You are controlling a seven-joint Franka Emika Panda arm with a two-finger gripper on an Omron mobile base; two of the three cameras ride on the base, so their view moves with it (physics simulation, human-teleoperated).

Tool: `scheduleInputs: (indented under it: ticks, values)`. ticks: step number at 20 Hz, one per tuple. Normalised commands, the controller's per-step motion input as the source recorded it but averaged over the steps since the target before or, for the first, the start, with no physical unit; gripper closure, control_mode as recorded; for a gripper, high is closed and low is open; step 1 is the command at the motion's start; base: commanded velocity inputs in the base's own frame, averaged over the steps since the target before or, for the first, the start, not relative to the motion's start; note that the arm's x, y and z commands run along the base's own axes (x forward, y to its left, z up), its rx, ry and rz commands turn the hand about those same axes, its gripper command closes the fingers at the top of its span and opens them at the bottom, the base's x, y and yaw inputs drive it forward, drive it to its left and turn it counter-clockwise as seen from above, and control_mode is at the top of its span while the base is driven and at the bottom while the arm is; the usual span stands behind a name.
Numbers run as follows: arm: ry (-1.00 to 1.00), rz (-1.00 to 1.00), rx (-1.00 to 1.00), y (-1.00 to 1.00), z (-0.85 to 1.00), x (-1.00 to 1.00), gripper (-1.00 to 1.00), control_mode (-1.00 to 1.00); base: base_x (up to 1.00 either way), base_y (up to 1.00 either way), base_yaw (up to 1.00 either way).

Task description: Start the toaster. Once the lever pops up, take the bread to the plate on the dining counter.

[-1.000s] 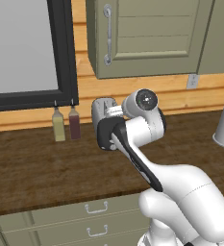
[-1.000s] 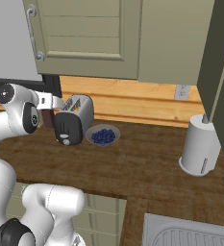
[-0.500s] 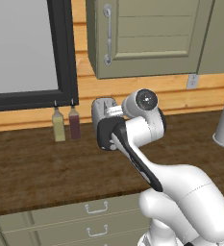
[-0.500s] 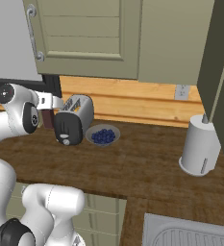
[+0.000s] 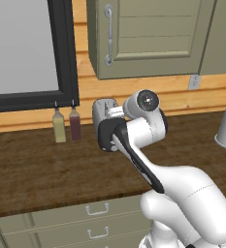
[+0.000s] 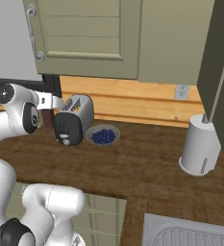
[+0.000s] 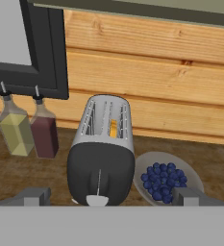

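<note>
At twelve o'clock of the gripper [image 7: 108, 198], jaws spread wide, the toaster [image 7: 103, 156] is set on the tabletop [image 7: 214, 158]; the lever [image 7: 97, 200] could be missed if the round knob gets pressed instead.

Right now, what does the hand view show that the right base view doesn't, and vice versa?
Hand view alone: two bottles left of the toaster, the whitish lever low on the black end panel, and the open gripper aimed at that panel. Right base view alone: a white cylindrical canister on the worktop, a wall outlet and a sink corner. Both: toaster, bowl of blueberries, plank wall.
</note>
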Motion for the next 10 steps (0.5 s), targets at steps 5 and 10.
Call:
scheduleInputs:
  ticks: [5,10]
  values:
    - [0.00,0.00,0.00,0.00,0.00,0.00,-1.00,-1.00,0.00,0.00,0.00]
    - [0.00,0.00,0.00,0.00,0.00,0.00,-1.00,-1.00,0.00,0.00,0.00]
